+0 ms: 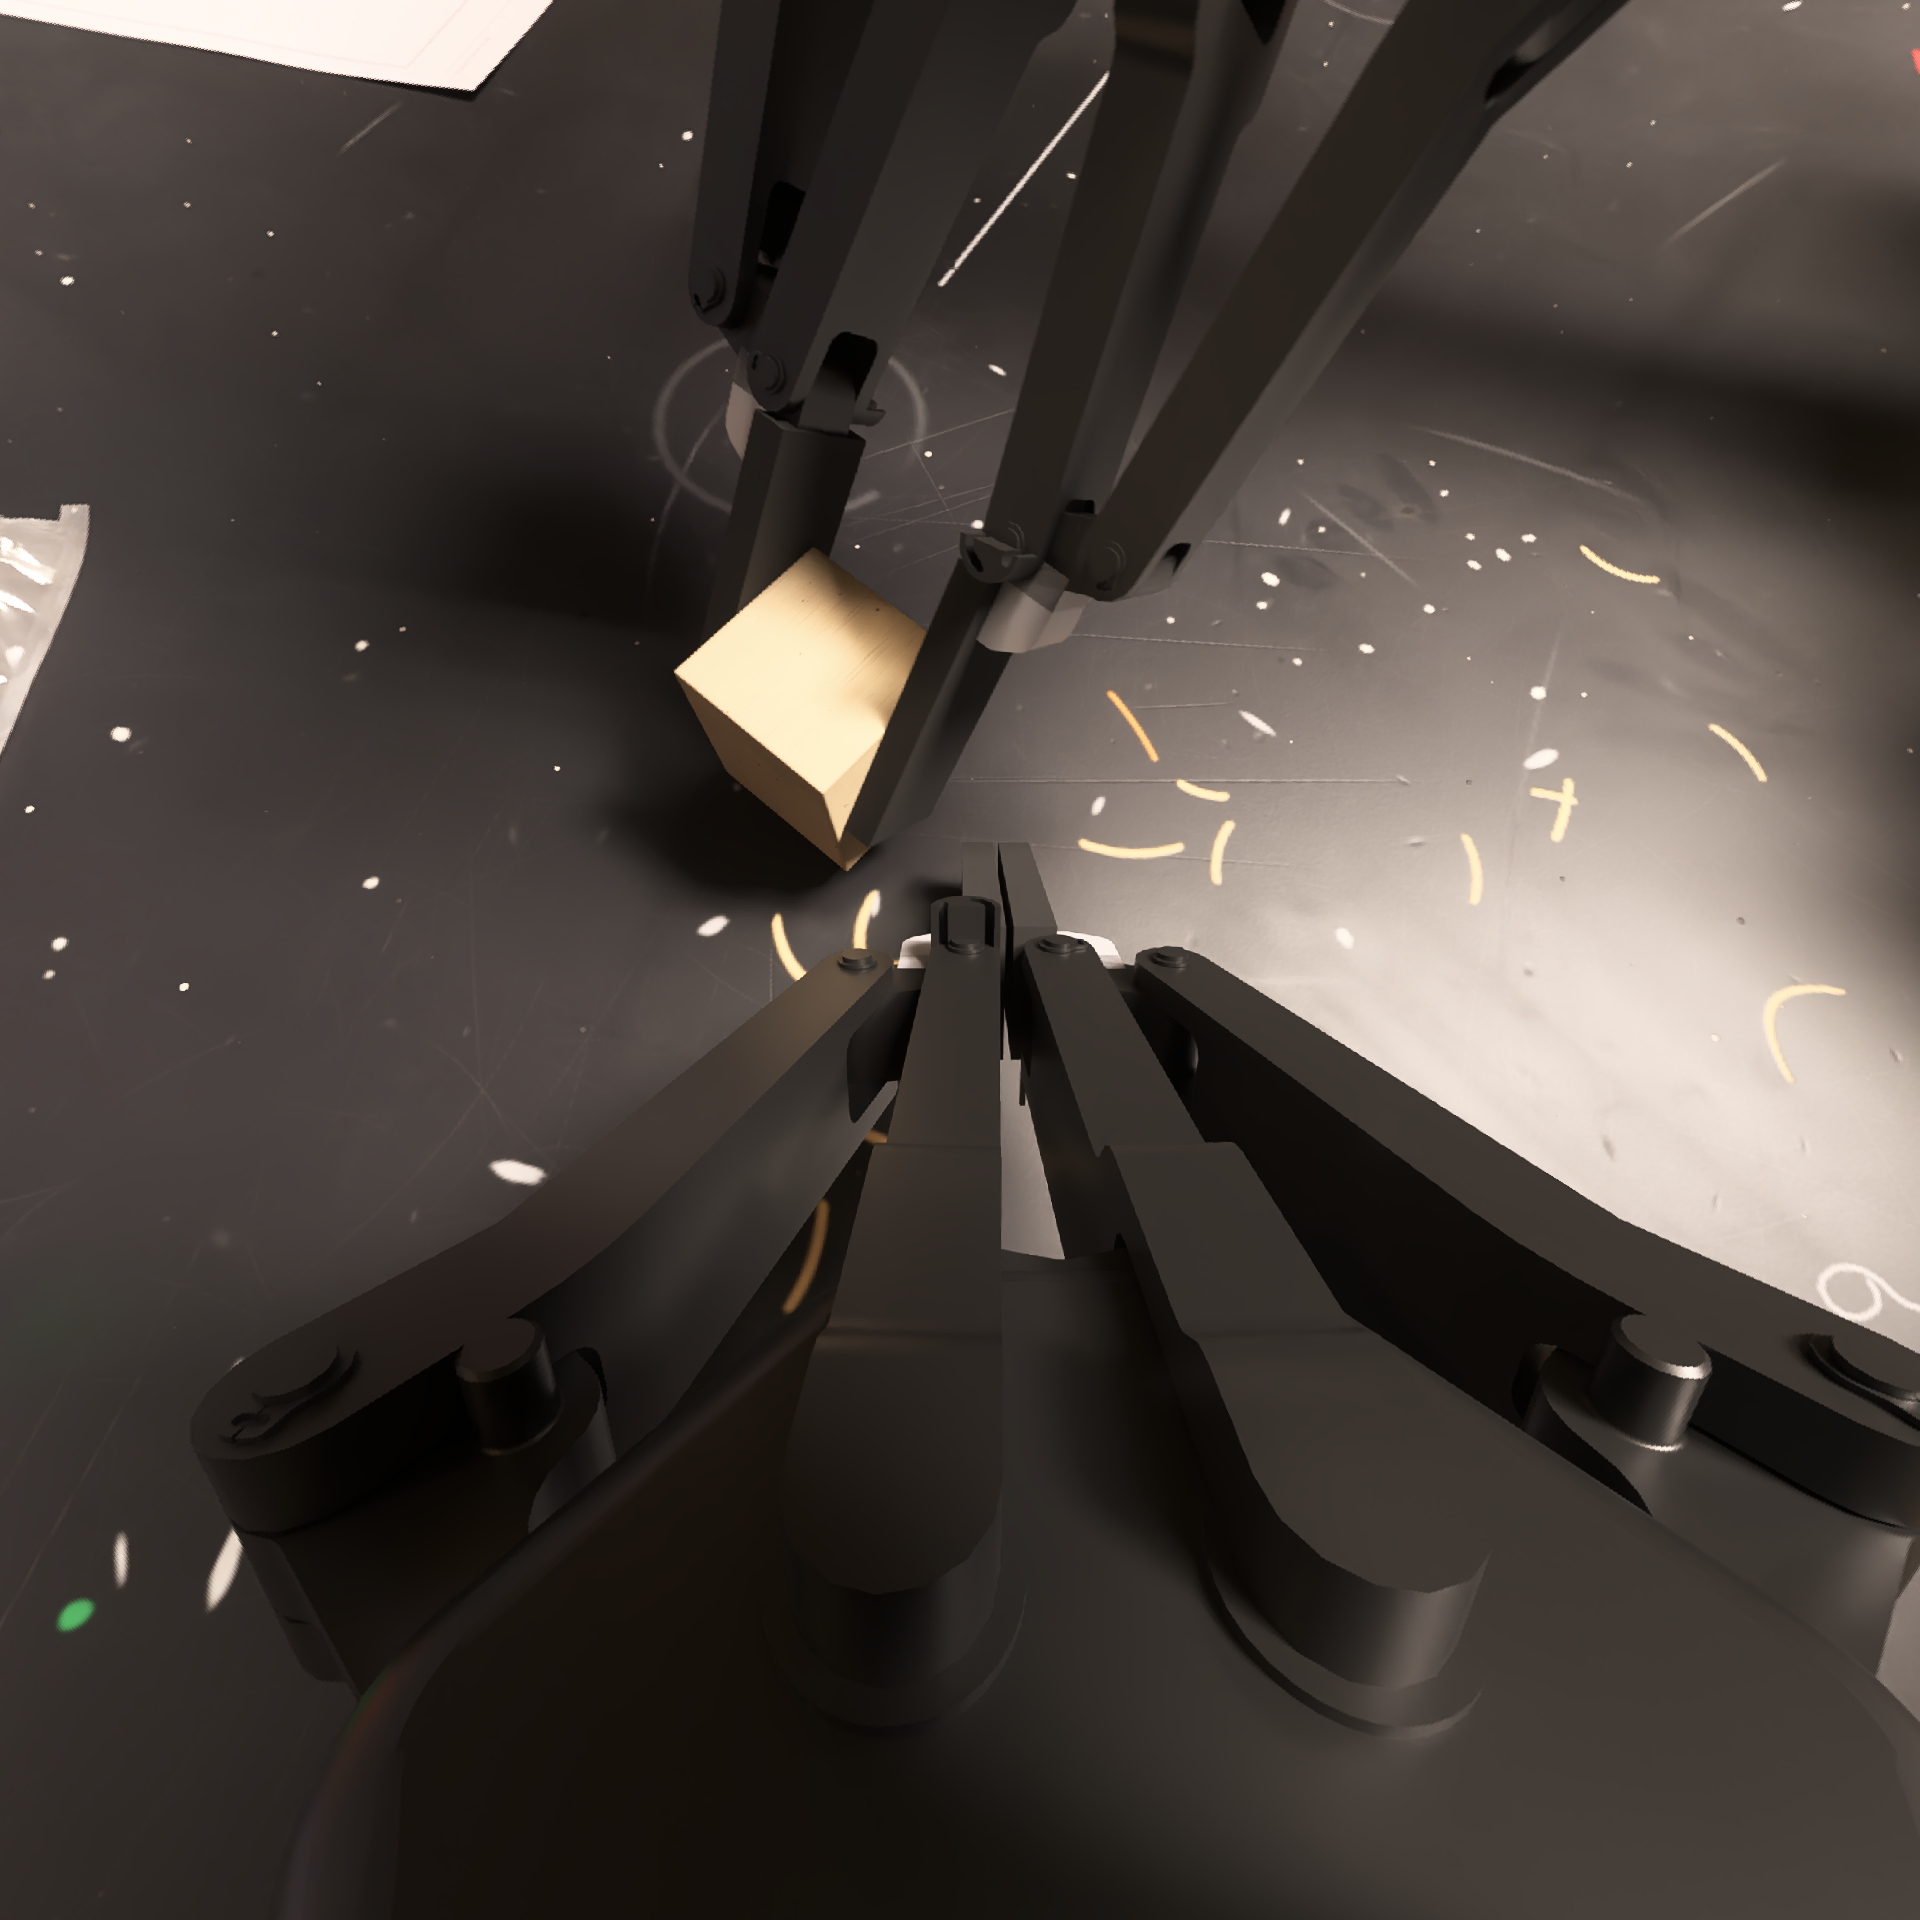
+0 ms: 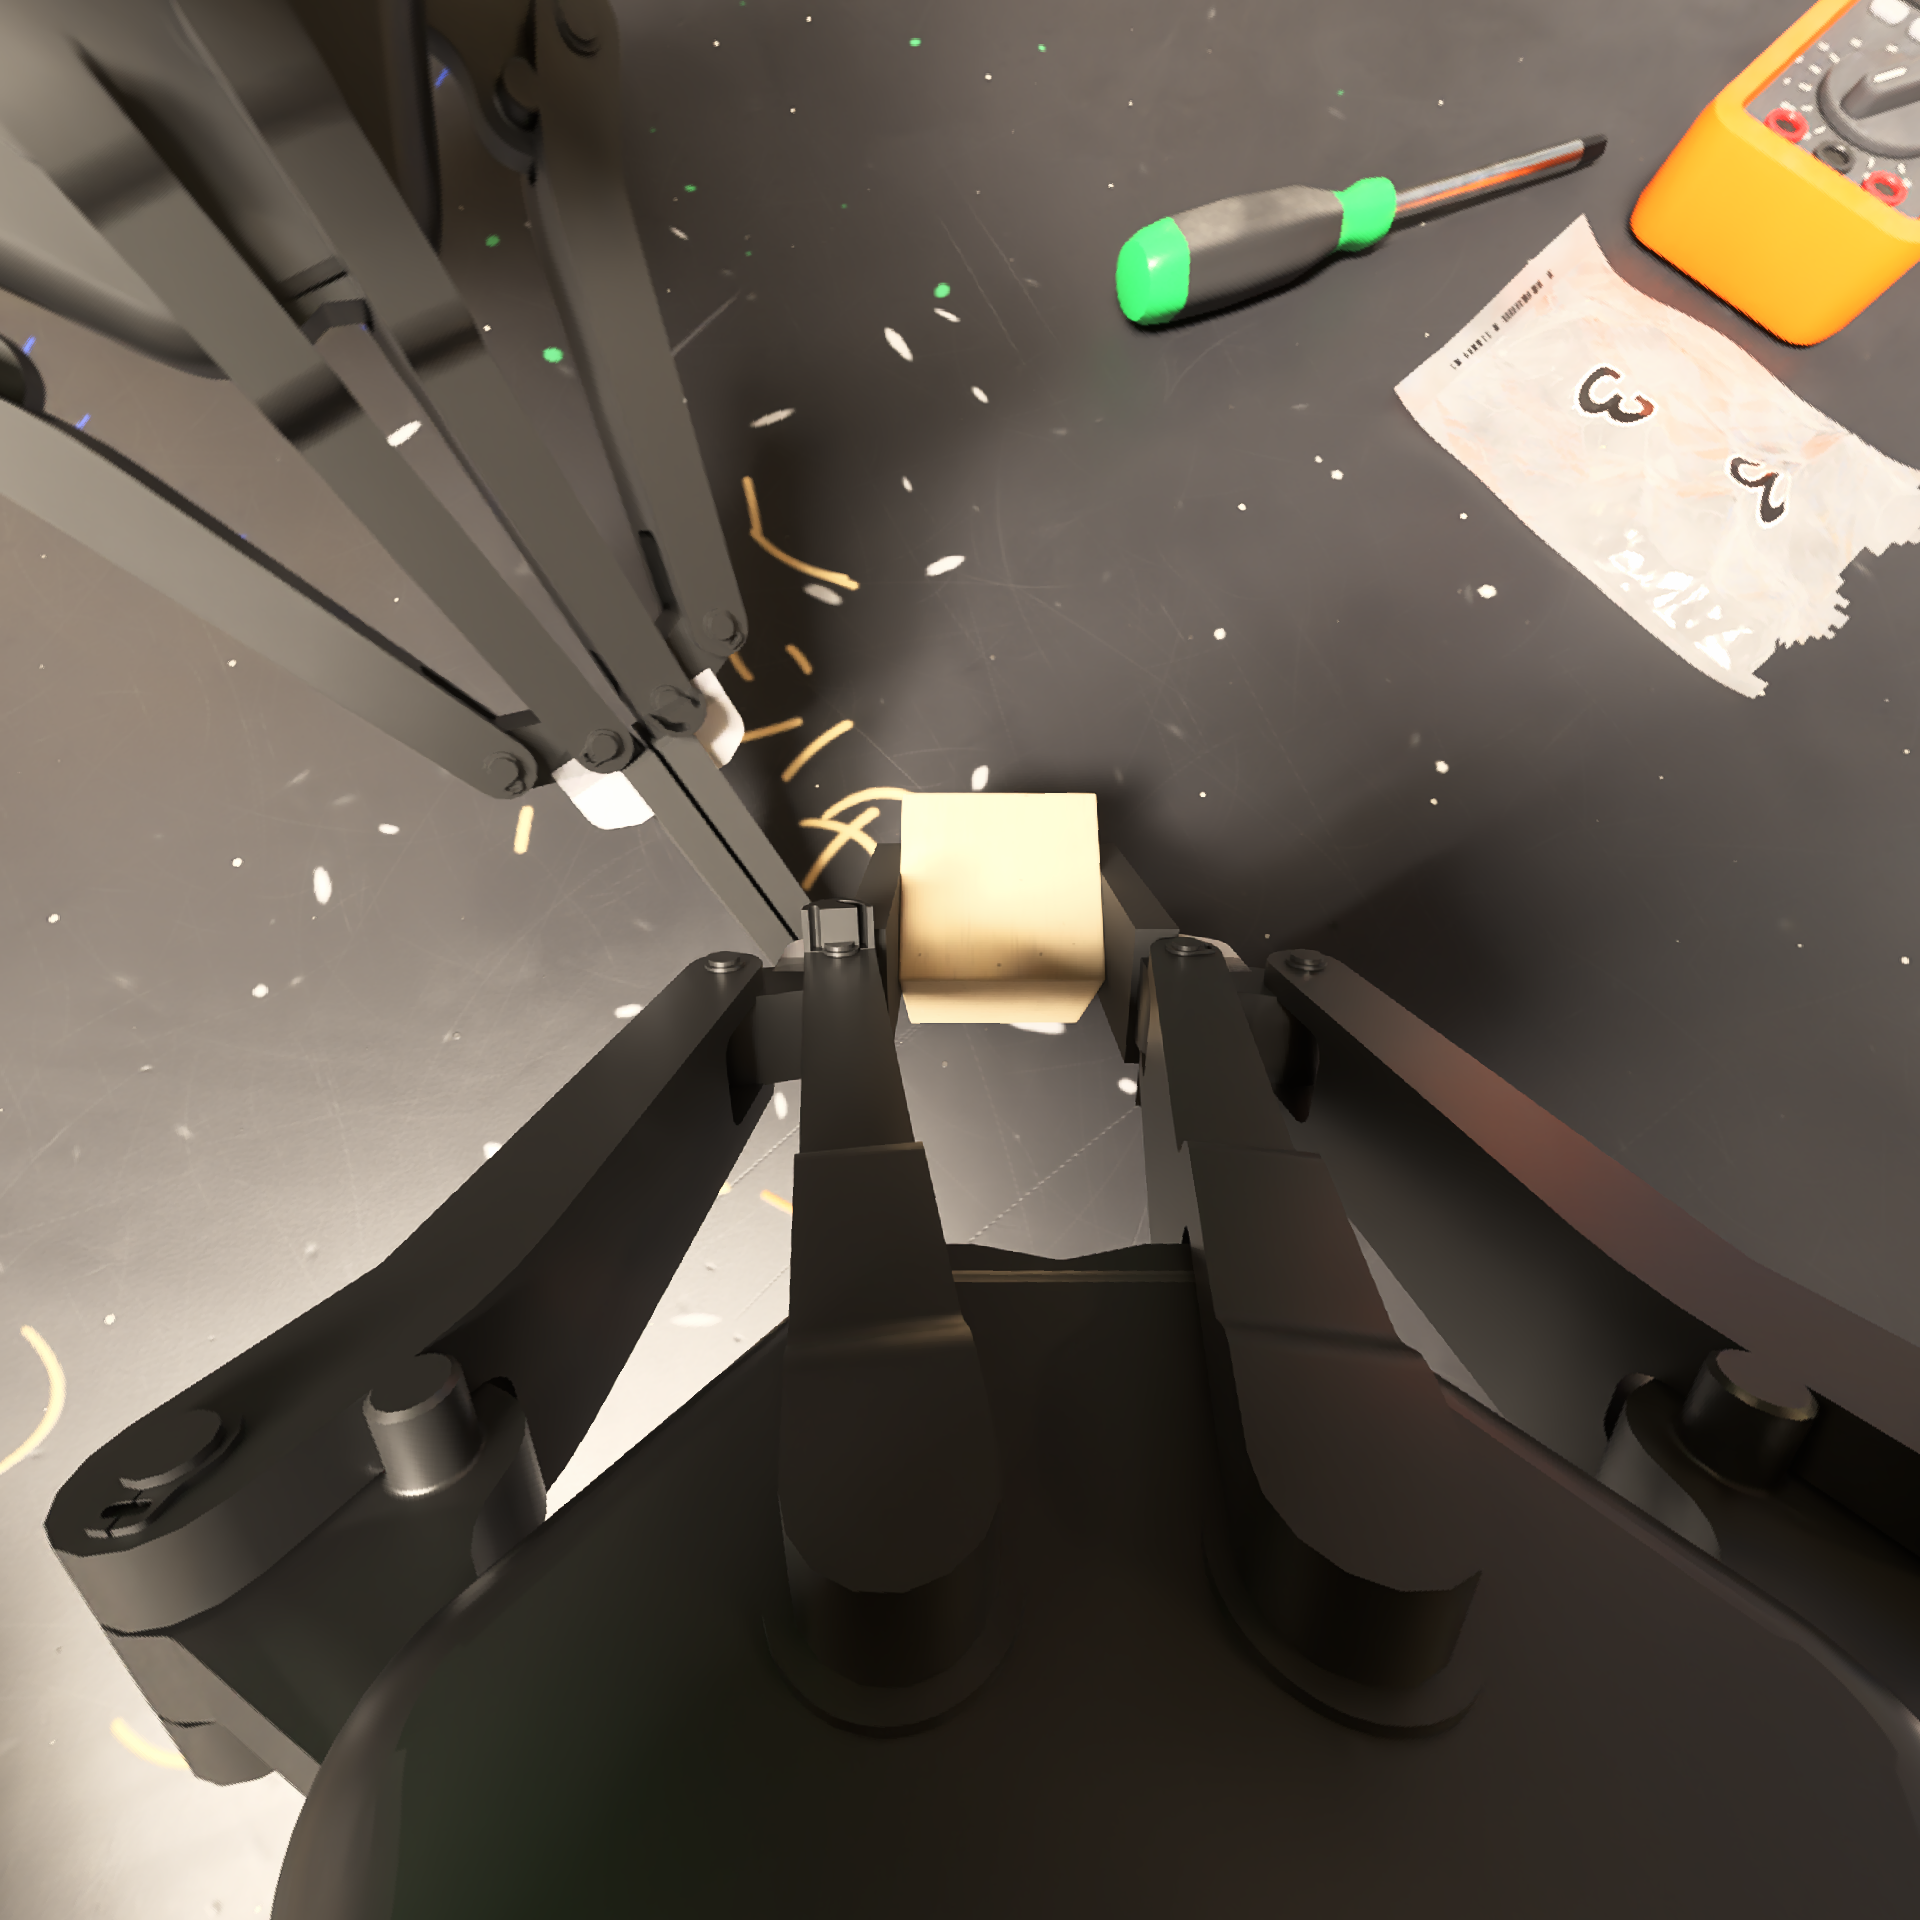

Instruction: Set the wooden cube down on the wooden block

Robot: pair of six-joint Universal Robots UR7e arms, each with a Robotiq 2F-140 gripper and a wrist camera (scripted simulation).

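A dark, scratched table [image 2: 1299,727] flecked with white, green and orange marks fills both views; in the right wrist view the right gripper [image 2: 1000,914] reaches up from the bottom of the frame, its two fingers pinching the pale cube [image 2: 997,894] between them at centre, one finger against each side face, the cube's top face lit and its lower edge in shadow; whether the cube touches the table cannot be told from here; in the upper left of that view the left gripper [image 2: 774,894] slants down toward the centre, its fingers pressed together with nothing between them, the tips just beside the cube's left side; in the upper right lie a screwdriver [image 2: 1299,234] with a green and grey handle, an orange multimeter [image 2: 1787,197] cut by the frame edge, and a crumpled clear bag [image 2: 1642,468] just below the multimeter, all well apart from the cube; in the left wrist view the left gripper's closed fingers [image 1: 982,873] meet at centre, and above them the right gripper descends from the top of the frame holding the cube tilted, one corner pointing down over its shadow; a white sheet [image 1: 312,31] sits at the upper left corner and another clear bag [image 1: 31,603] at the left edge; no block shows in either view.
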